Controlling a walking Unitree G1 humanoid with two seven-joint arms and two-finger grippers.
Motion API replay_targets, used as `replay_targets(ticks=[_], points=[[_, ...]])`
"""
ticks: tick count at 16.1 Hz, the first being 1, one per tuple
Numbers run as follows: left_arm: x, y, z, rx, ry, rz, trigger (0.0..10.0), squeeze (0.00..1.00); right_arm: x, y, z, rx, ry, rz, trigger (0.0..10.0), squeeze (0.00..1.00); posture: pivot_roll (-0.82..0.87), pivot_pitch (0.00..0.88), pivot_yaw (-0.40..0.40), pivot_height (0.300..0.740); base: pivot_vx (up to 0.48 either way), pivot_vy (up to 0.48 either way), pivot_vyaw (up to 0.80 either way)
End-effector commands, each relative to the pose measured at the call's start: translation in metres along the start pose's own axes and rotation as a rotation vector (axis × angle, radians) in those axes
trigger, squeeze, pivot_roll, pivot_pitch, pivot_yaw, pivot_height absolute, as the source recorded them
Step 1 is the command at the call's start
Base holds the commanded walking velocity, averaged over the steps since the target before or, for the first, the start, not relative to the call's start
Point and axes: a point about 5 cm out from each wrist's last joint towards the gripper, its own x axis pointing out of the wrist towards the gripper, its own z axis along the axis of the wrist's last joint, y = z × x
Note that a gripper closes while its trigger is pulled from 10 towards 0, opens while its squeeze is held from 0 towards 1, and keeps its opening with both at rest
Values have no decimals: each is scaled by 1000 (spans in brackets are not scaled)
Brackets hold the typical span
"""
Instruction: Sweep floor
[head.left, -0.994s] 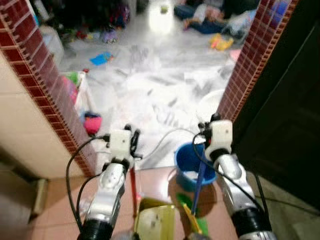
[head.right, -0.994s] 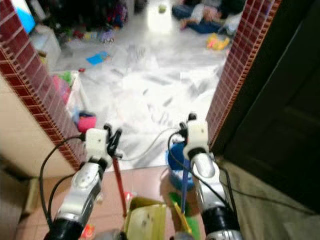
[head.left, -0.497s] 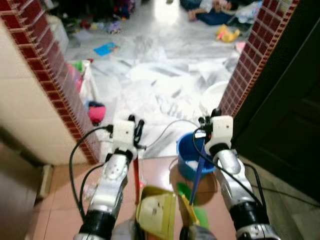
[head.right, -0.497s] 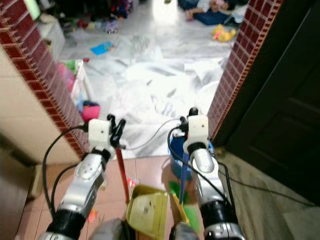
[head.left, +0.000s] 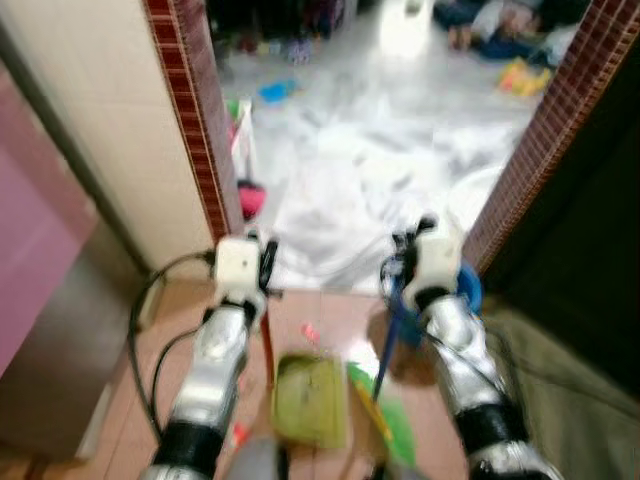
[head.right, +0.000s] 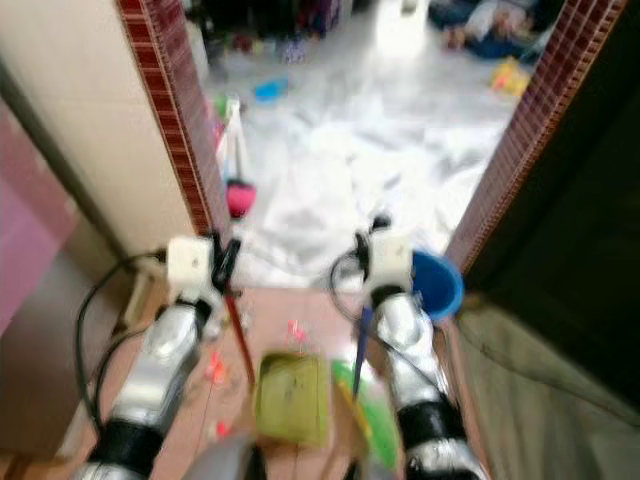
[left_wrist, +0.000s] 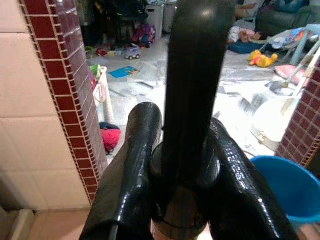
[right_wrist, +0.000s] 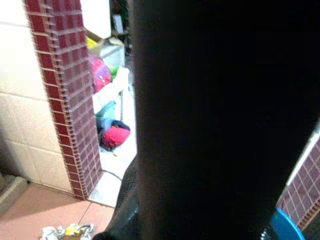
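Both silver arms are reaching forward and down over the pink tiled floor (head.left: 320, 310) at a doorway framed by red brick tile edging (head.left: 190, 120). The left gripper (head.left: 262, 268) is clamping the red dustpan handle (head.left: 267, 345), its fingers (left_wrist: 131, 165) closing around the shaft, above the yellow-green dustpan (head.left: 310, 400). The right gripper (head.left: 408, 262) is gripping the blue broom handle (head.left: 384, 350), just beside a blue bucket (head.right: 437, 283). Small scraps (head.right: 214, 368) are lying on the tiles near the dustpan.
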Motion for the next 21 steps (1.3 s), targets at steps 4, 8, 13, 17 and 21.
replay_targets(ticks=[4, 8, 13, 17, 21], points=[[11, -5, 13, 21, -33, -17, 10000, 0, 19, -28, 28, -97, -93, -108, 10000, 0, 21, 0, 16, 740, -76, 0, 0], [17, -7, 30, 27, -82, -6, 10000, 0, 24, -33, 34, -106, -101, -140, 10000, 0, 39, 0, 7, 740, 0, 0, 0], [2, 6, 40, 56, -172, 50, 10000, 0, 20, -47, 39, -145, -136, -239, 10000, 0, 28, 0, 12, 740, 0, 0, 0], [-2, 35, 55, 101, -269, 196, 10000, 0, 17, -54, 37, -132, -133, -262, 10000, 0, 25, 0, 8, 740, 0, 0, 0], [-5, 28, 68, 51, -306, 193, 10000, 0, 15, -49, 31, -123, -113, -254, 10000, 0, 22, 0, 13, 740, 0, 120, -600]])
